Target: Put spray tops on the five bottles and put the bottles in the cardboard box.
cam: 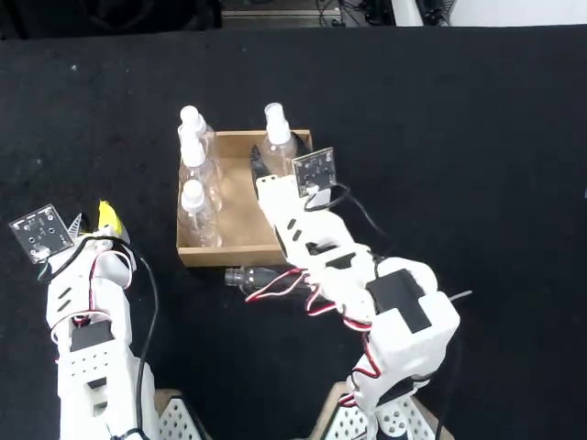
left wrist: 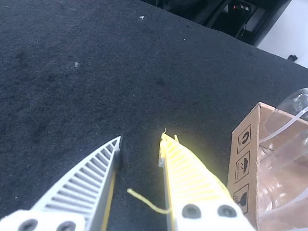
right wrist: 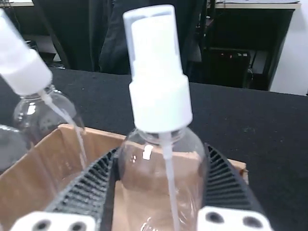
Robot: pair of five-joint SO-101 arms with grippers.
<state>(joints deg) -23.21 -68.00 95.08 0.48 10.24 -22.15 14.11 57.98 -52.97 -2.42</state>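
**Spray bottles, clear:** 5.
- One bottle (cam: 278, 139) is between the opening jaws of the right pincer (right wrist: 161, 154).
- A row of three (cam: 195, 167) stands just beside that pincer.
- One loose bottle (cam: 244, 274) lies on the table (cam: 459, 137) behind the pincer, beside its arm.

**White spray tops** (right wrist: 156, 67)**:** 4 seen.

**Cardboard box** (cam: 229, 254)**:** 1.

**Pincers:** 2, counting the left pincer (left wrist: 140, 139).
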